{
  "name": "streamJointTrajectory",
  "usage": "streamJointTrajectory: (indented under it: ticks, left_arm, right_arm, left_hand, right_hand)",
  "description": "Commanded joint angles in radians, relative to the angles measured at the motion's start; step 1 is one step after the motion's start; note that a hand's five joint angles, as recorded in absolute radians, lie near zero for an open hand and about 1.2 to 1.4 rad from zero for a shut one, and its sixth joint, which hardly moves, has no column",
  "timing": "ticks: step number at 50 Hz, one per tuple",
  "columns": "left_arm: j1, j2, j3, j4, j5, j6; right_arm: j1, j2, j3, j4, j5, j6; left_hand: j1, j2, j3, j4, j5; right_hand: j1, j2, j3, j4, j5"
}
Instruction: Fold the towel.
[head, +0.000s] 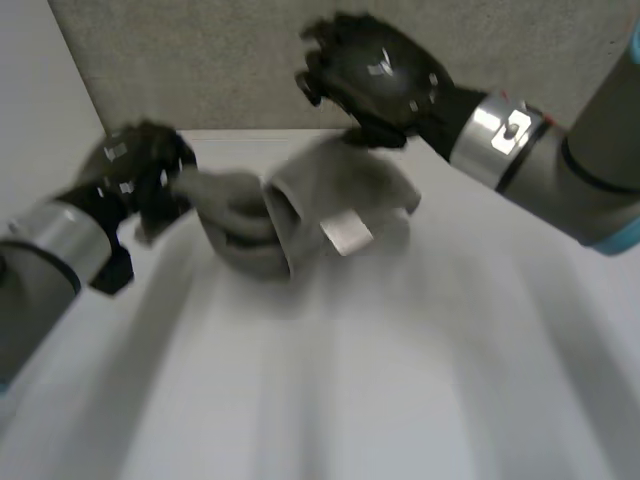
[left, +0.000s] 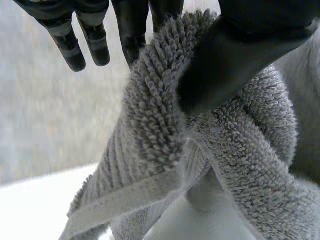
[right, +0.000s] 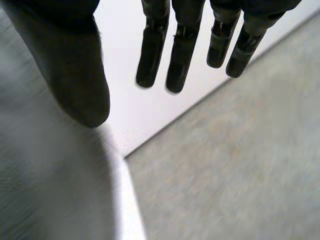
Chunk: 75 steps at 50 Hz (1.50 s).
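1. The left arm (head: 45, 250) comes in over the tabletop (head: 400, 380), and the left hand (head: 135, 175) sits at the towel's left end.
2. In the left wrist view this hand grips the towel. Its thumb (left: 235, 60) presses a thick fold of terry against the fingers behind the cloth, while its other fingers (left: 70, 45) stand straight and free beside the fold.
3. The grey towel (head: 330, 195) hangs bunched in the air above the far side of the tabletop. Its left end is drawn out towards the left hand, and the rest hangs in loose, rounded folds.
4. A white label (head: 346, 234) shows on the front of the towel, right of centre.
5. The right hand (head: 375, 70) hangs just above the towel's far side; whether it touches the cloth cannot be told.
6. In the right wrist view this hand is open and holds nothing. Its straight fingers (right: 152, 60) and its thumb (right: 80, 85) are spread apart in front of a white side wall.
7. The right arm (head: 570, 170) reaches in from the right.
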Motion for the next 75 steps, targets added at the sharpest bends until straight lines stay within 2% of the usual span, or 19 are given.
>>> streamJointTrajectory:
  ticks: [1, 2, 3, 4, 9, 13, 18, 22, 25, 29, 31, 34, 36, 37, 40, 59, 63, 67, 75]
  left_arm:
    - [0.031, -0.120, -0.136, 0.061, -0.006, 0.004]
    - [0.031, -0.120, -0.136, 0.061, -0.006, 0.004]
    - [0.045, -0.143, -0.144, 0.055, -0.006, 0.005]
    - [0.054, -0.163, -0.150, 0.046, -0.004, 0.005]
    - [0.062, -0.181, -0.152, 0.012, -0.004, 0.014]
    - [0.062, -0.175, -0.147, 0.007, -0.004, 0.041]
    - [0.062, -0.149, -0.143, 0.003, -0.006, 0.117]
    - [0.060, -0.137, -0.144, 0.003, -0.006, 0.136]
    - [0.057, -0.123, -0.141, 0.003, -0.007, 0.136]
    - [0.054, -0.117, -0.139, 0.004, -0.006, 0.136]
    - [0.052, -0.117, -0.139, 0.007, -0.007, 0.136]
    - [0.051, -0.117, -0.139, 0.009, -0.007, 0.136]
    - [0.055, -0.121, -0.139, 0.010, -0.007, 0.127]
    - [0.056, -0.121, -0.139, 0.010, -0.007, 0.126]
    - [0.059, -0.128, -0.139, 0.012, -0.007, 0.125]
    - [0.080, -0.161, -0.139, 0.015, -0.006, 0.125]
    - [0.080, -0.164, -0.138, 0.010, -0.006, 0.129]
    - [0.080, -0.164, -0.138, 0.007, -0.006, 0.130]
    - [0.098, -0.161, -0.130, 0.003, -0.006, 0.131]
  right_arm:
    - [-0.083, 0.081, 0.105, 0.005, 0.008, -0.004]
    - [-0.090, 0.105, 0.120, 0.029, 0.009, -0.006]
    - [-0.093, 0.122, 0.138, 0.069, 0.011, -0.018]
    - [-0.093, 0.122, 0.138, 0.069, 0.011, -0.018]
    - [-0.092, 0.108, 0.178, 0.241, 0.064, -0.119]
    - [-0.081, 0.028, 0.238, 0.362, 0.213, -0.138]
    - [-0.066, -0.086, 0.372, 0.324, 0.344, 0.007]
    - [-0.032, -0.193, 0.518, 0.200, 0.445, 0.267]
    - [-0.003, -0.240, 0.600, 0.126, 0.491, 0.371]
    - [0.046, -0.240, 0.651, 0.072, 0.532, 0.392]
    - [0.121, -0.226, 0.674, 0.040, 0.596, 0.402]
    - [0.161, -0.214, 0.675, 0.031, 0.632, 0.404]
    - [0.236, -0.174, 0.665, 0.003, 0.734, 0.405]
    - [0.237, -0.174, 0.665, 0.003, 0.735, 0.405]
    - [0.311, -0.110, 0.642, -0.044, 0.856, 0.401]
    - [0.490, 0.249, 0.335, -0.069, 1.063, 0.404]
    - [0.488, 0.285, 0.300, -0.071, 1.083, 0.404]
    - [0.484, 0.315, 0.275, -0.090, 1.097, 0.405]
    - [0.462, 0.320, 0.298, -0.109, 1.101, 0.398]
  left_hand:
    - [0.094, 0.102, -0.042, -0.056, 0.075]
    - [0.094, 0.102, -0.042, -0.056, 0.075]
    - [-0.199, -0.192, -0.042, -0.056, -0.219]
    - [-0.316, -0.308, -0.042, -0.056, -0.335]
    - [-0.436, -0.429, -0.042, -0.056, -0.456]
    - [-0.610, -0.603, -0.042, -0.056, -0.630]
    - [-0.628, -0.620, -0.042, -0.056, -0.647]
    - [-0.672, -0.664, -0.042, -0.056, -0.691]
    - [-0.716, -0.708, -0.042, -0.056, -0.735]
    - [-0.719, -0.711, -0.042, -0.056, -0.738]
    - [-0.751, -0.743, -0.042, -0.056, -0.771]
    - [-0.751, -0.743, -0.042, -0.056, -0.771]
    - [-0.751, -0.743, -0.042, -0.056, -0.771]
    - [-0.751, -0.743, -0.042, -0.056, -0.771]
    - [-0.751, -0.743, -0.042, -0.056, -0.771]
    - [-0.704, -0.697, -0.042, -0.056, -0.724]
    - [-0.503, -0.495, -0.042, -0.056, -0.522]
    - [-0.358, -0.350, -0.042, -0.056, -0.377]
    - [-0.240, -0.233, -0.042, -0.056, -0.260]
  right_hand:
    - [-0.359, -0.374, -0.051, -0.078, -0.353]
    - [-0.534, -0.548, -0.051, -0.078, -0.528]
    - [-0.557, -0.572, -0.051, -0.078, -0.552]
    - [-0.557, -0.572, -0.051, -0.078, -0.552]
    - [-0.557, -0.572, -0.051, -0.078, -0.552]
    - [-0.557, -0.572, -0.051, -0.078, -0.552]
    - [-0.557, -0.572, -0.051, -0.078, -0.552]
    - [-0.557, -0.572, -0.051, -0.078, -0.552]
    - [-0.557, -0.572, -0.051, -0.078, -0.552]
    - [-0.557, -0.572, -0.051, -0.078, -0.552]
    - [-0.557, -0.572, -0.051, -0.078, -0.552]
    - [-0.557, -0.572, -0.051, -0.078, -0.552]
    - [-0.557, -0.572, -0.051, -0.078, -0.552]
    - [-0.557, -0.572, -0.051, -0.078, -0.552]
    - [-0.557, -0.572, -0.051, -0.078, -0.552]
    - [-0.557, -0.572, -0.051, -0.078, -0.552]
    - [-0.545, -0.559, -0.051, -0.078, -0.539]
    - [-0.202, -0.216, -0.051, -0.078, -0.196]
    - [0.236, 0.222, -0.051, -0.078, 0.242]
